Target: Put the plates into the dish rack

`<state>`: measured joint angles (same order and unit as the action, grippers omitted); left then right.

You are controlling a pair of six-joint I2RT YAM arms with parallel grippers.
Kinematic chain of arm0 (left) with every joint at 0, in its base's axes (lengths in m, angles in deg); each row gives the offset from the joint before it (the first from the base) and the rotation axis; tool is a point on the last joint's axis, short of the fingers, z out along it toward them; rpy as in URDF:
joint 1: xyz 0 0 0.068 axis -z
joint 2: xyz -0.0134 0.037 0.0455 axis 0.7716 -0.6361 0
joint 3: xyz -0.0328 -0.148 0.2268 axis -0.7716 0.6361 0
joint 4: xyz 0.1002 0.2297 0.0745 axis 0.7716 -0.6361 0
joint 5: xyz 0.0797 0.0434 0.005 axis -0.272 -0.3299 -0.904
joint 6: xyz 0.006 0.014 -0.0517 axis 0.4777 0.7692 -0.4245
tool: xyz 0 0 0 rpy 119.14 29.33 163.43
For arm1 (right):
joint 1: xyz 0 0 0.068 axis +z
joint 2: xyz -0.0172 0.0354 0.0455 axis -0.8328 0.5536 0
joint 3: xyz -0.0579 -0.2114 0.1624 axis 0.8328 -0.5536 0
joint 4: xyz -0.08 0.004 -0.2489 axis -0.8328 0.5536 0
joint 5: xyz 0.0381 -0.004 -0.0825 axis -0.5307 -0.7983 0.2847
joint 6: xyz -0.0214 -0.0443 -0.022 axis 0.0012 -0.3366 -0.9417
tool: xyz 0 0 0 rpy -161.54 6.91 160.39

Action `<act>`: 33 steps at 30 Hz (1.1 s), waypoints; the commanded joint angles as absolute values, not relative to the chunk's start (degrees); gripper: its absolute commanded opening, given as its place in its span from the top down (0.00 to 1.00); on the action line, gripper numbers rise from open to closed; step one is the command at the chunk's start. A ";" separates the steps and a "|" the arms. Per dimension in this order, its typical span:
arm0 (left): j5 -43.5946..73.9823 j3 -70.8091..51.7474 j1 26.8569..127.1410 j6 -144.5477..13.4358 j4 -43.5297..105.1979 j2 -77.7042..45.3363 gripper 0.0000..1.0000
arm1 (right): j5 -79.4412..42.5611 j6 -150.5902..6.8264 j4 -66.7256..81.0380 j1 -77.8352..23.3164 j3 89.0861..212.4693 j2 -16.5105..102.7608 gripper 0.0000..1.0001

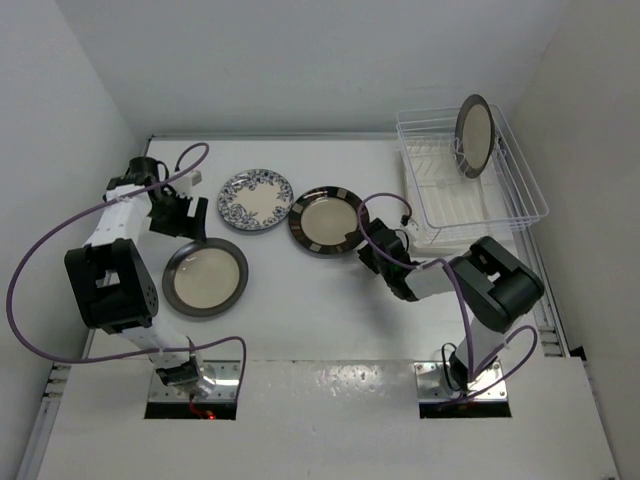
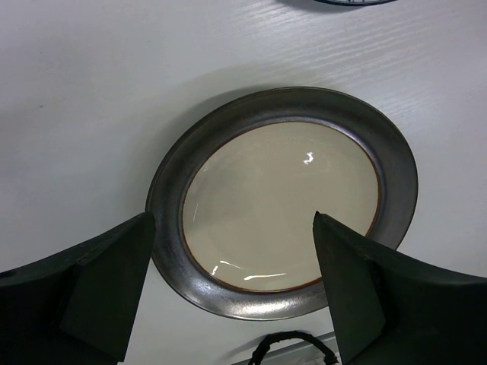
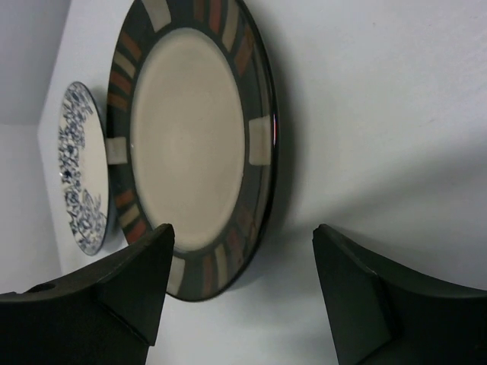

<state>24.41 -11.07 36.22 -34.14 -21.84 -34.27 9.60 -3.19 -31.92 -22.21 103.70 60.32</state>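
one plate (image 1: 474, 133) in dish rack (image 1: 520, 190), far-right corner; floral plate (image 1: 256, 199), checked plate (image 1: 327, 220), dark-rimmed plate (image 1: 205, 276) unloaded; left gripper (image 1: 183, 222), right gripper (image 1: 368, 250) released, empty

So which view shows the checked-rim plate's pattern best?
The right wrist view: the checked-rim plate fills much of the frame, its cream, reddish and dark rim blocks clear. The top external view shows it whole but small, between the floral plate and the right gripper. The left wrist view does not show it.
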 commanded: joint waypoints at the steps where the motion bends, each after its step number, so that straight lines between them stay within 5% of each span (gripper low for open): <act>1: 26.71 -10.93 36.17 -32.88 -21.72 -31.57 0.10 | 13.46 3.83 -38.09 -20.97 104.67 63.81 0.26; 8: 29.78 -10.40 35.65 -32.36 -21.72 -31.57 0.10 | 18.11 5.14 -32.82 -18.42 110.55 69.71 0.27; 19: 31.36 -9.87 35.12 -32.36 -21.72 -31.57 0.10 | 19.17 16.13 -28.50 -18.59 111.88 77.17 0.44; 26: 31.37 -9.87 35.12 -32.36 -21.72 -32.62 0.10 | 18.30 17.81 -31.30 -19.38 111.27 79.99 0.69; 30: 31.89 -9.87 34.59 -32.88 -21.72 -33.15 0.10 | 16.89 17.11 -32.64 -19.74 110.91 80.61 0.95; 33: 32.42 -9.87 34.59 -32.88 -21.72 -33.15 0.10 | 16.01 13.61 -32.99 -19.82 111.70 79.99 1.00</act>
<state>30.40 -10.13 35.23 -33.07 -21.81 -33.66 18.33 18.75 -41.16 -19.66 112.44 77.63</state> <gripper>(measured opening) 0.895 0.062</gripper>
